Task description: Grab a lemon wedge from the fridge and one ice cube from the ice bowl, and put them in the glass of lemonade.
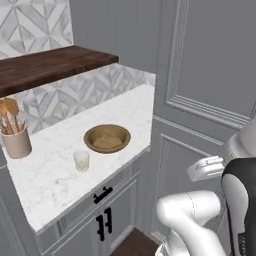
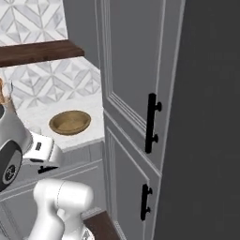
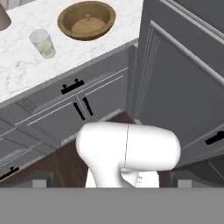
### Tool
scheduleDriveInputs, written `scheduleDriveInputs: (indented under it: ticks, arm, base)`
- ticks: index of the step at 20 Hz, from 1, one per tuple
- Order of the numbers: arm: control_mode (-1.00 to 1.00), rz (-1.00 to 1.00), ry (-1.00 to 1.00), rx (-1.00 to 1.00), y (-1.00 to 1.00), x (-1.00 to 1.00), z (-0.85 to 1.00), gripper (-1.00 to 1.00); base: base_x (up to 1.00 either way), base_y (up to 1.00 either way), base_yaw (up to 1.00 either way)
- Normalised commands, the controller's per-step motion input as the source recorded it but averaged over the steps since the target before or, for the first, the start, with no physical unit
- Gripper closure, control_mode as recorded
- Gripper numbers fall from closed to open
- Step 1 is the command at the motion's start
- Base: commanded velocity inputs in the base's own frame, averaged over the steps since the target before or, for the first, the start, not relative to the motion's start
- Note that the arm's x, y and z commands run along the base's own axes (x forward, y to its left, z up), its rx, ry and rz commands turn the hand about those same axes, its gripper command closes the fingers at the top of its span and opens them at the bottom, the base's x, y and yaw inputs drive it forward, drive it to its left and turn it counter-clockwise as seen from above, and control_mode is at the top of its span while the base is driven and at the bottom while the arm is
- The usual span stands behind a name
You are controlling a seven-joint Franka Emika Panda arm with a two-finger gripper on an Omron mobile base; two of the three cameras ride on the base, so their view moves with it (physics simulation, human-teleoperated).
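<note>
From the left, a tan wooden ice bowl (image 1: 107, 138) sits on the white marble counter (image 1: 55, 175), the glass of lemonade (image 1: 81, 160) just beside it, a beige utensil crock (image 1: 16, 141) further left. From the right, the bowl (image 2: 70, 122) lies beside a tall grey cabinet (image 2: 136, 93). From the hand, its fingers spread wide and empty, bowl (image 3: 86, 19) and glass (image 3: 42, 43) stand apart.

The ice bowl (image 1: 107, 138) is set on the counter (image 1: 60, 175), with the glass of lemonade (image 1: 81, 160) just beside it. A utensil crock (image 1: 16, 141) is placed further left, under the shelf (image 1: 50, 65).
</note>
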Motion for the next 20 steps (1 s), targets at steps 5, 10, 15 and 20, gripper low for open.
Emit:
scheduleDriveInputs:
  ticks: [5,10,15,20]
  arm:
    - [1.0,0.0,0.0,0.0,0.0,0.0,0.0,-1.0]
    - [1.0,0.0,0.0,0.0,0.0,0.0,0.0,-1.0]
    - [1.0,0.0,0.0,0.0,0.0,0.0,0.0,-1.0]
    - [1.0,0.0,0.0,0.0,0.0,0.0,0.0,-1.0]
  base:
    - [-0.27,-0.12,-0.73]
    - [-0.69,0.21,-0.64]
    - [-0.84,0.02,-0.53]
    - [-0.54,-0.06,-0.61]
